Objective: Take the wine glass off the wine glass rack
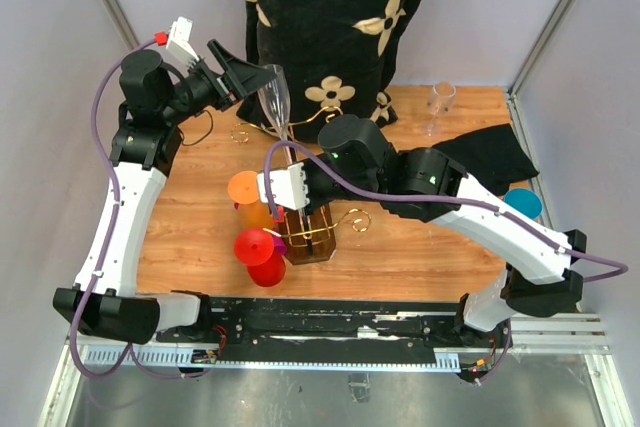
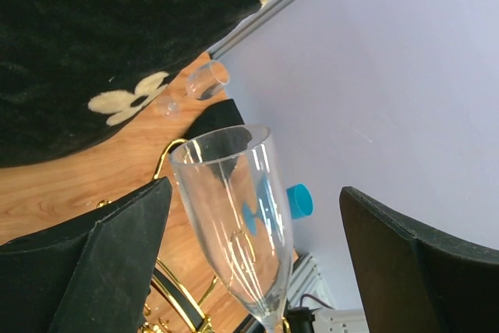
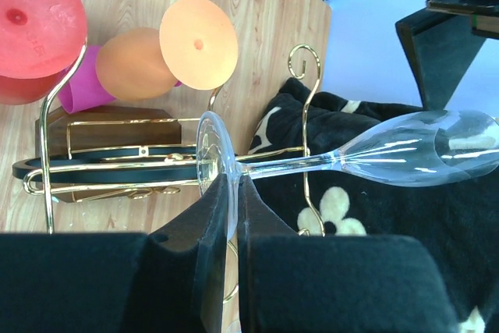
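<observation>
A clear wine glass point(image 1: 277, 97) stands bowl up above the gold wire wine glass rack point(image 1: 322, 237) with its dark brown base. My right gripper point(image 3: 234, 193) is shut on the rim of the glass's foot point(image 3: 207, 157), right beside the rack's oval loop point(image 3: 101, 169). The stem and bowl point(image 3: 425, 157) stretch away from the jaws. My left gripper point(image 2: 257, 232) is open, one finger point(image 2: 101, 259) on each side of the bowl point(image 2: 234, 200), not touching it. It shows at top left in the top view point(image 1: 245, 75).
An orange glass point(image 1: 244, 189), a red glass point(image 1: 258, 249) and a magenta one point(image 3: 74, 91) sit at the rack's left side. A second clear glass point(image 1: 440, 102) stands at the back right. A black cloth point(image 1: 490, 157), a blue cup point(image 1: 523, 203) and a black floral fabric point(image 1: 330, 17) are nearby.
</observation>
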Available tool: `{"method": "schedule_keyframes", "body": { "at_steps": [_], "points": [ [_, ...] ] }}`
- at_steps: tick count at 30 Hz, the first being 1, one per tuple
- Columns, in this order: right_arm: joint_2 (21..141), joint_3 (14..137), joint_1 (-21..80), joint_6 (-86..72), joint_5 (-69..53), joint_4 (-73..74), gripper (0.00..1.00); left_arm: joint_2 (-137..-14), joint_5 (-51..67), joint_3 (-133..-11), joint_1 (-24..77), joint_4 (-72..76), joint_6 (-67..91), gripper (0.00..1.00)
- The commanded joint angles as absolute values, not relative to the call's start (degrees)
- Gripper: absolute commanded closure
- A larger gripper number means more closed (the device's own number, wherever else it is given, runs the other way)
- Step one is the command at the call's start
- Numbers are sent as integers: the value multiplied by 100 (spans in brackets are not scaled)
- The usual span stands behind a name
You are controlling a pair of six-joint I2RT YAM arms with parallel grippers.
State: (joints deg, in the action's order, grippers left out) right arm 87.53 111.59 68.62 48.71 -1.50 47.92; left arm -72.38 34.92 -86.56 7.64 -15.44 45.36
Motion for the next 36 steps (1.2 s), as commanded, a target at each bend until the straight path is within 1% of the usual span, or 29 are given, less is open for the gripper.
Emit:
{"method": "schedule_keyframes", "body": {
  "at_steps": [1, 5, 10, 14, 18, 23, 25, 29, 31, 33, 36],
  "points": [
    [8710, 11430, 7043, 5051, -91, 4492, 99, -7301, 3495, -8733, 791, -1606, 4582, 6],
    [8686, 11400, 7081, 5042, -87, 4483, 99, -7325, 3218, -8904, 791, -1966, 4326, 6],
    [8675, 11341, 7120, 5026, -118, 4456, 99, -7320, 3303, -8856, 791, -1794, 4433, 9],
    [8699, 11275, 7160, 5058, 16, 4405, 99, -7280, 3382, -8686, 791, -1493, 4647, 14],
    [8744, 11255, 7172, 5054, 73, 4419, 99, -7280, 3432, -8659, 791, -1525, 4569, 20],
    [8717, 11209, 7172, 5062, -28, 4382, 99, -7293, 3806, -8570, 791, -1247, 4654, 25],
    [8686, 11169, 7172, 5049, -45, 4355, 99, -7316, 3864, -8576, 793, -1248, 4651, 25],
    [8633, 11111, 7172, 5045, -71, 4335, 99, -7386, 3911, -8621, 793, -1381, 4556, 20],
    [8622, 11107, 7172, 5045, -99, 4344, 99, -7423, 4009, -8622, 800, -1396, 4553, 19],
    [8631, 11114, 7172, 5053, -88, 4362, 99, -7458, 4099, -8658, 807, -1477, 4512, 20],
    [8640, 11105, 7172, 5069, -85, 4392, 99, -7499, 4171, -8732, 817, -1691, 4367, 24]
  ]
}}
